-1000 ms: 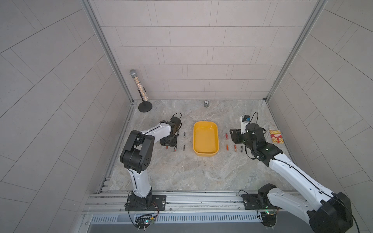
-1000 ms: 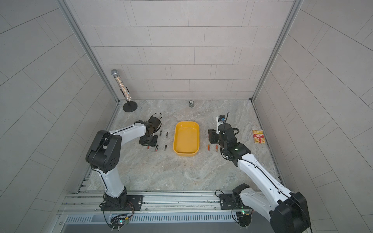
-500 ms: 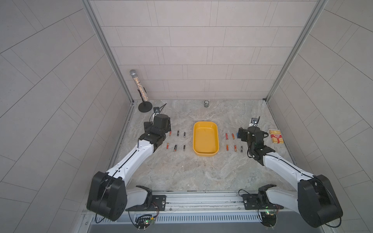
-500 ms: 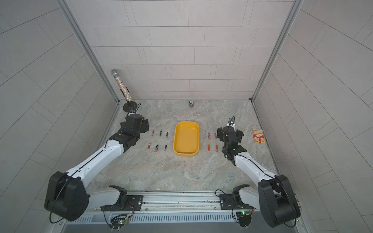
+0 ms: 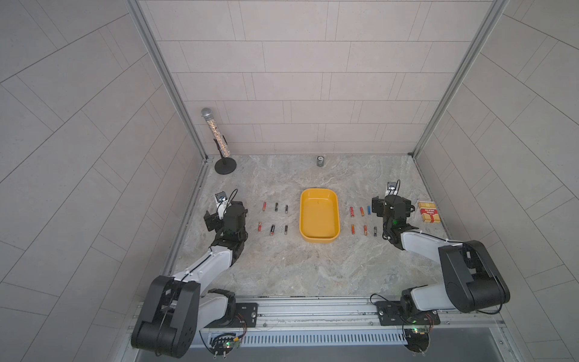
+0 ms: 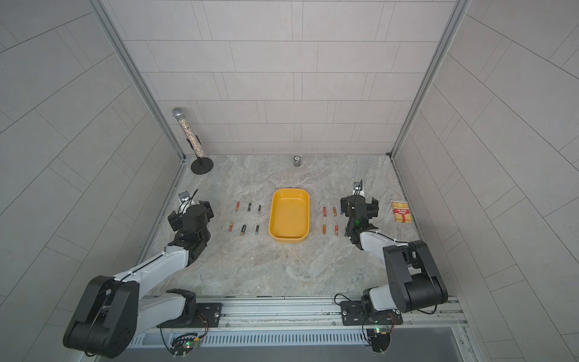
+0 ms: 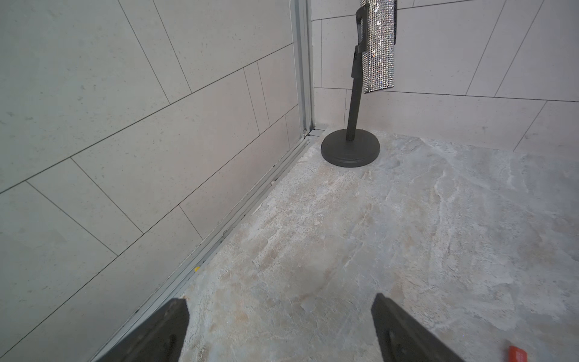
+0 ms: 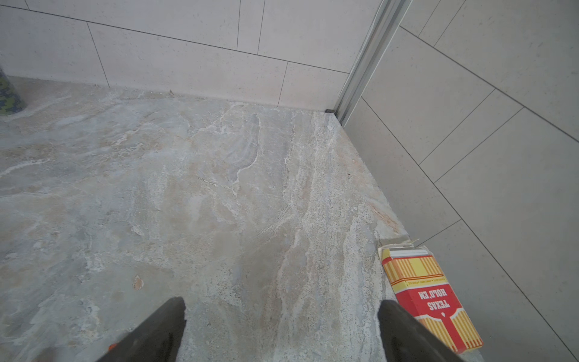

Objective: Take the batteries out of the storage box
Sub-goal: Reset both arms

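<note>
Since a second ago, both my arms have drawn back from the battery rows toward the table's [image 5: 313,269] sides, and both my jaws have gone from partly closed to wide.

Left to right, in both top views:

- **Stand** [image 5: 225,165]: in the far left corner, carrying a glittered mic [image 5: 216,133].
- **Left gripper** [image 7: 279,316]: near the left wall and facing the stand. Its jaws are spread wide with only bare table between them.
- **Batteries** [image 5: 272,229]: six lie in two rows of three just left of the box, apart from one another, each lengthwise front to back.
- **Box** [image 5: 319,216]: yellow, at mid-table. All the cells lie outside it. A can [image 5: 320,161] stands well behind it at the back wall.
- **Six more batteries**: in two rows just right of the box, the blue one [image 5: 368,210] at the far row's outer end. In a top view my wrist partly covers the outermost pair.
- **Right gripper** [image 8: 282,310]: beside those rows, jaws spread wide and gripping nothing.
- **Packet** [image 5: 429,212]: flat on the table, just right of that gripper by the right wall.
</note>
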You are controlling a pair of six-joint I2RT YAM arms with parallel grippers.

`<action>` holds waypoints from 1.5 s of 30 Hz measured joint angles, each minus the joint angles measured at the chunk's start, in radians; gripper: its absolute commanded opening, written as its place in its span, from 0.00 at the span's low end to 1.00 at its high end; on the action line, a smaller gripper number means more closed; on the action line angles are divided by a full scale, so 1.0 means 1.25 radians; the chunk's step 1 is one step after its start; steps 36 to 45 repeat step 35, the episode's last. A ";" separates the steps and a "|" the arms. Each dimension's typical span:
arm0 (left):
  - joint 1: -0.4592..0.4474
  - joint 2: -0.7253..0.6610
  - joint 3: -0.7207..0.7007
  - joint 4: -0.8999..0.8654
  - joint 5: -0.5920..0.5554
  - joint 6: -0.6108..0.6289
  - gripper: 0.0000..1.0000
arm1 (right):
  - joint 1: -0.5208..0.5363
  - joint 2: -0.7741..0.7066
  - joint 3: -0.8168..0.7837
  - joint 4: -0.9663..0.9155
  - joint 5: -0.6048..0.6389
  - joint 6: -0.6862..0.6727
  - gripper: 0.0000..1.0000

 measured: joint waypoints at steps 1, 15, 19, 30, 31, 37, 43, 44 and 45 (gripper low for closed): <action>0.001 0.013 -0.010 0.023 0.011 0.006 1.00 | -0.004 0.006 -0.012 0.028 -0.011 -0.002 0.99; 0.060 0.297 -0.026 0.324 0.307 0.122 1.00 | -0.058 0.122 -0.133 0.281 -0.205 -0.017 1.00; 0.133 0.287 0.045 0.307 0.403 0.106 1.00 | -0.089 0.122 -0.099 0.275 -0.226 0.002 1.00; 0.132 0.288 0.033 0.238 0.457 0.100 1.00 | -0.089 0.122 -0.100 0.270 -0.248 0.005 1.00; 0.132 0.289 0.033 0.237 0.457 0.100 1.00 | -0.089 0.122 -0.100 0.270 -0.249 0.005 1.00; 0.132 0.290 0.033 0.236 0.457 0.099 1.00 | -0.089 0.122 -0.100 0.269 -0.251 0.005 1.00; 0.132 0.290 0.033 0.236 0.457 0.099 1.00 | -0.089 0.122 -0.100 0.269 -0.251 0.005 1.00; 0.132 0.290 0.033 0.236 0.457 0.099 1.00 | -0.089 0.122 -0.100 0.269 -0.251 0.005 1.00; 0.132 0.290 0.033 0.236 0.457 0.099 1.00 | -0.089 0.122 -0.100 0.269 -0.251 0.005 1.00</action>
